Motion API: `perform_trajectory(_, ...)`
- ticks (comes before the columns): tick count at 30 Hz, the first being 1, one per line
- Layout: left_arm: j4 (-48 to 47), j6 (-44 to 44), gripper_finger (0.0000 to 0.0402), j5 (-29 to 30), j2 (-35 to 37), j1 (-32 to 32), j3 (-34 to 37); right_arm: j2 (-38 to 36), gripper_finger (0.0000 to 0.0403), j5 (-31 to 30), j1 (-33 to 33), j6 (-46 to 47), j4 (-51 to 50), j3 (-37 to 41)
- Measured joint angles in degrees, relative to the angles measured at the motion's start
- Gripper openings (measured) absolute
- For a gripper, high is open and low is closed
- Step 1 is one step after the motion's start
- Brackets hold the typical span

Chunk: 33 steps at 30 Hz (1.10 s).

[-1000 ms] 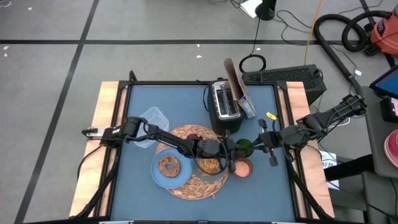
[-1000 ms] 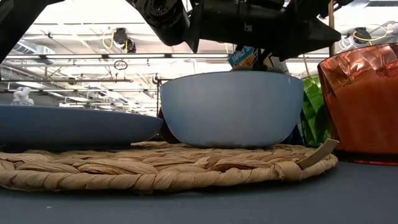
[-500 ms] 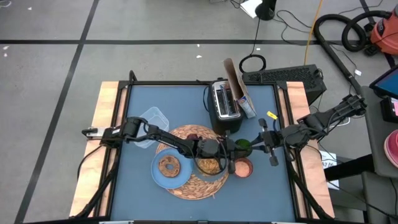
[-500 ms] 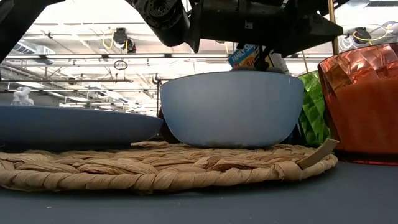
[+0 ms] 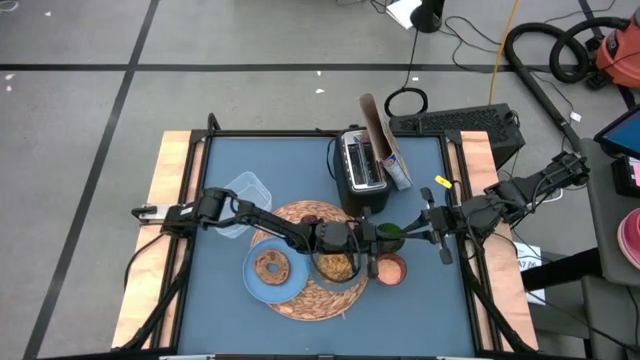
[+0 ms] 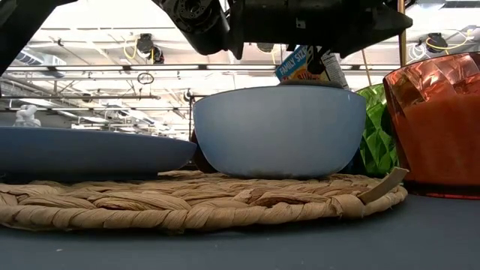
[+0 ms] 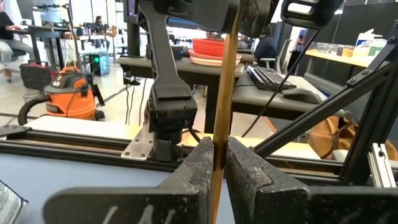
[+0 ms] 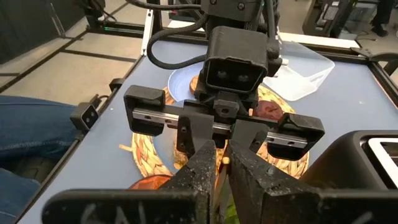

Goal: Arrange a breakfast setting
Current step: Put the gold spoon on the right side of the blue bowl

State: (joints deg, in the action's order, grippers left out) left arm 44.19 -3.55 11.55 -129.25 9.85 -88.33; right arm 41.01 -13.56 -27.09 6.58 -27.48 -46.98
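Cereal bowl (image 6: 277,131) sits under left end effector (image 7: 219,155), clamped on thin tan stick (image 7: 225,81) (right end effector (image 8: 222,155) narrowed alongside).

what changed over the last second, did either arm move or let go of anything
The right gripper barely moved, shut on a thin stick. In the low view the green thing now shows more beside the bowl. The left gripper stayed over the bowl, shut on a thin wooden stick. Mat, plate, bagel and cup did not move.
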Motion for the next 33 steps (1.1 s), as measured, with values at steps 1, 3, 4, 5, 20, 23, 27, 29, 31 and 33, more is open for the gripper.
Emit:
perform_trajectory(1, 0.04, 0.00, 0.0029, 0.00, 0.00, 0.00, 0.00, -0.04, 0.0033, 0.00, 0.00, -0.01, -0.09, 0.00)
perform_trajectory(3, 0.04, 0.04, 0.0029, -0.02, 0.00, 0.00, 0.00, -0.04, 0.0033, -0.02, 0.00, -0.01, -0.16, 0.00)
perform_trajectory(4, 0.10, 0.04, 0.0029, -0.04, 0.00, 0.00, 0.00, -0.04, 0.0033, -0.02, 0.00, -0.01, -0.14, 0.00)
perform_trajectory(5, 0.19, 0.04, 0.0029, -0.04, 0.00, 0.00, 0.00, -0.04, 0.0033, -0.02, 0.00, -0.01, -0.16, 0.00)
perform_trajectory(20, 3.16, 0.09, 0.0028, -0.04, 0.09, -0.04, -0.02, -2.42, 0.0033, -0.13, 0.00, -0.42, -0.61, 0.11)
perform_trajectory(23, 4.21, 0.34, 0.0028, -0.02, 0.11, -0.04, -0.04, -3.36, 0.0033, -0.12, 0.00, -0.42, -0.93, 0.11)
perform_trajectory(27, 5.61, 0.46, 0.0028, -0.02, 0.11, -0.11, -0.04, -3.91, 0.0034, -0.15, 0.00, -0.42, -0.94, 0.11)
perform_trajectory(29, 5.71, 0.46, 0.0028, -0.03, 0.11, -0.14, -0.04, -3.91, 0.0034, -0.15, 0.00, -0.42, -0.98, 0.11)
perform_trajectory(31, 5.74, 0.46, 0.0028, -0.03, 0.11, -0.15, -0.04, -3.91, 0.0034, -0.15, 0.00, -0.42, -1.23, 0.11)
perform_trajectory(33, 5.77, 0.45, 0.0028, -0.02, 0.11, -0.15, -0.04, -3.91, 0.0034, -0.22, 0.00, -0.42, -1.69, 0.11)
